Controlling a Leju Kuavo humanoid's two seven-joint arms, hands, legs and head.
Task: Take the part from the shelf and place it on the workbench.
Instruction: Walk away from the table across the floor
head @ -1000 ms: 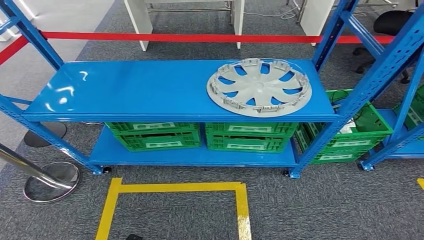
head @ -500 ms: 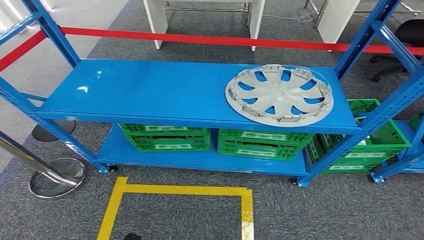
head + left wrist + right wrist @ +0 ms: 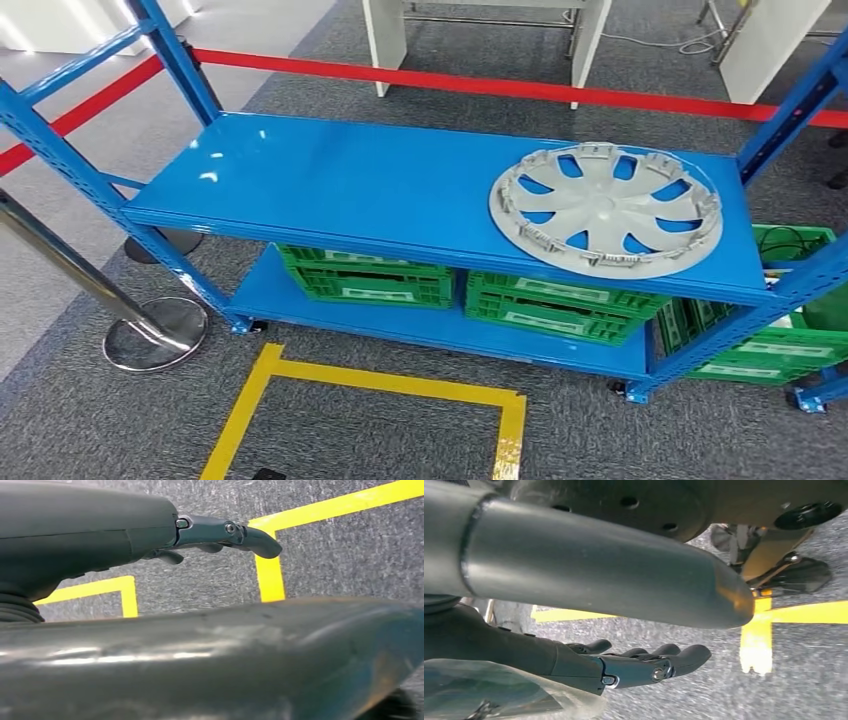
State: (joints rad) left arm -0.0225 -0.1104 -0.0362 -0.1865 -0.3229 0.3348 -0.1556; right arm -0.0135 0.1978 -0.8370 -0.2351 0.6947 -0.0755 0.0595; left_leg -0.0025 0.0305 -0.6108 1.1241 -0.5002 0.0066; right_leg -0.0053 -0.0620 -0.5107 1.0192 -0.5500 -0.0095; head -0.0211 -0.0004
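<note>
In the head view, a round grey plastic wheel cover lies flat at the right end of the blue metal shelf's top board, reaching its front edge. Green plastic crates sit on the lower board. In the left wrist view, the left hand hangs over grey carpet with yellow floor tape, fingers extended, holding nothing. In the right wrist view, the right hand hangs likewise, fingers loosely extended and empty.

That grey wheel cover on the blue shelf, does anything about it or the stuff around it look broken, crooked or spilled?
Nothing stands out. The wheel cover lies flat on the blue shelf, inner side up, with no visible cracks. The green crates sit in a row on the lower level, and nothing is spilled on the carpet.
</note>
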